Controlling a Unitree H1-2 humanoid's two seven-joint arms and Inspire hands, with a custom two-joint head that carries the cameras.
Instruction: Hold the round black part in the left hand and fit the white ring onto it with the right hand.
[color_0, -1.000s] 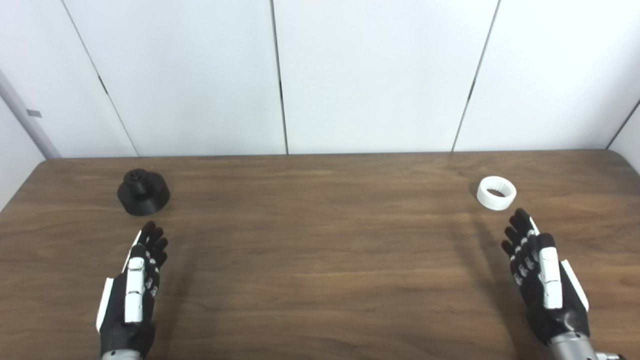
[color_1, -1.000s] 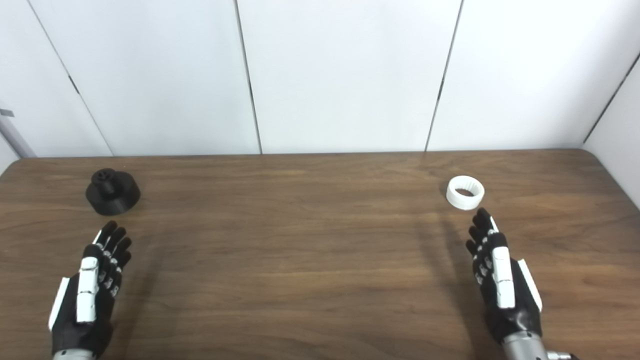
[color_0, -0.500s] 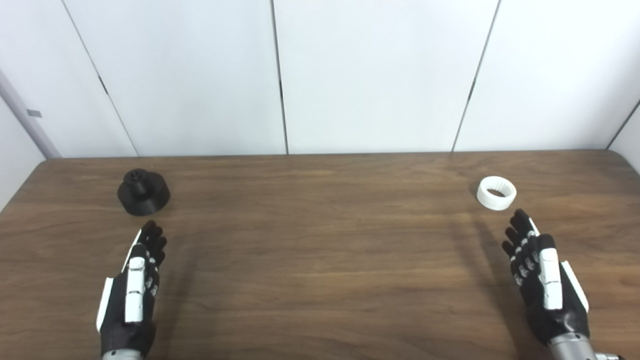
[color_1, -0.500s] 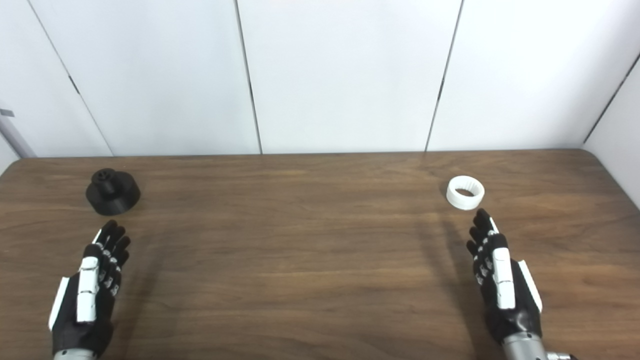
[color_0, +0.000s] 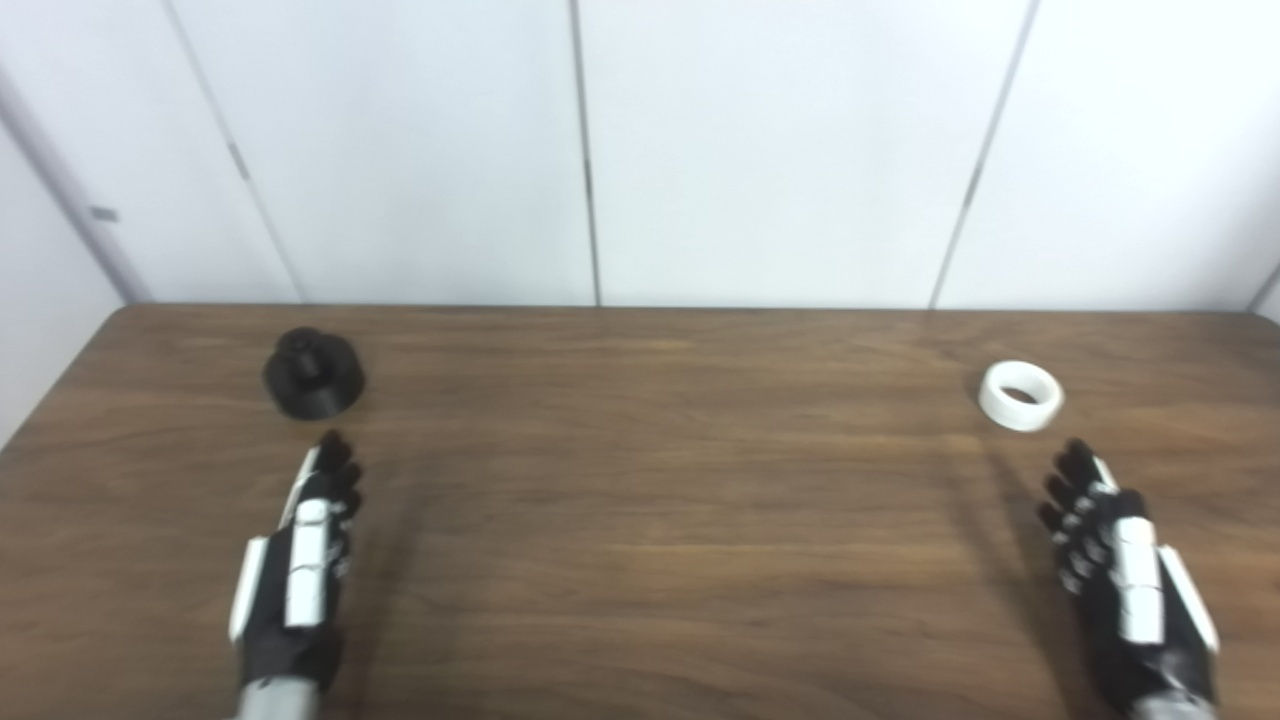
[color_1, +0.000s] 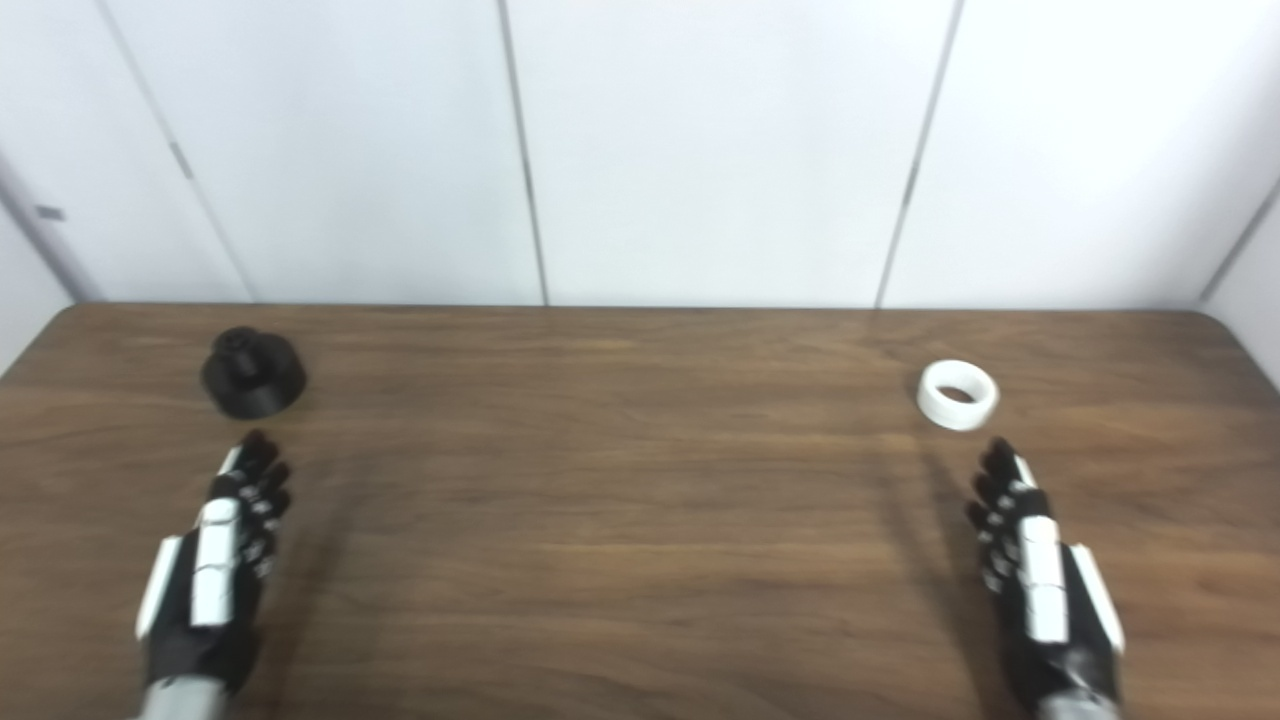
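Spanning the lower frame, the wooden table (color_0: 640, 520) carries the left hand (color_0: 300, 570) at lower left and right hand (color_0: 1125, 575) at lower right, both flat w/ fingers extended, holding nothing. Round black part (color_0: 312, 373) sits upper left, just beyond the left fingertips; white ring (color_0: 1021, 396) at right, near the right hand. Risk: a fast reach could knock either part away, esp. the light ring.

place: lab test booth
tabletop (color_0: 640, 520): bare wood-grain surface
wall panels (color_0: 780, 150): plain white, dark seams, directly behind tabletop, also flanking it
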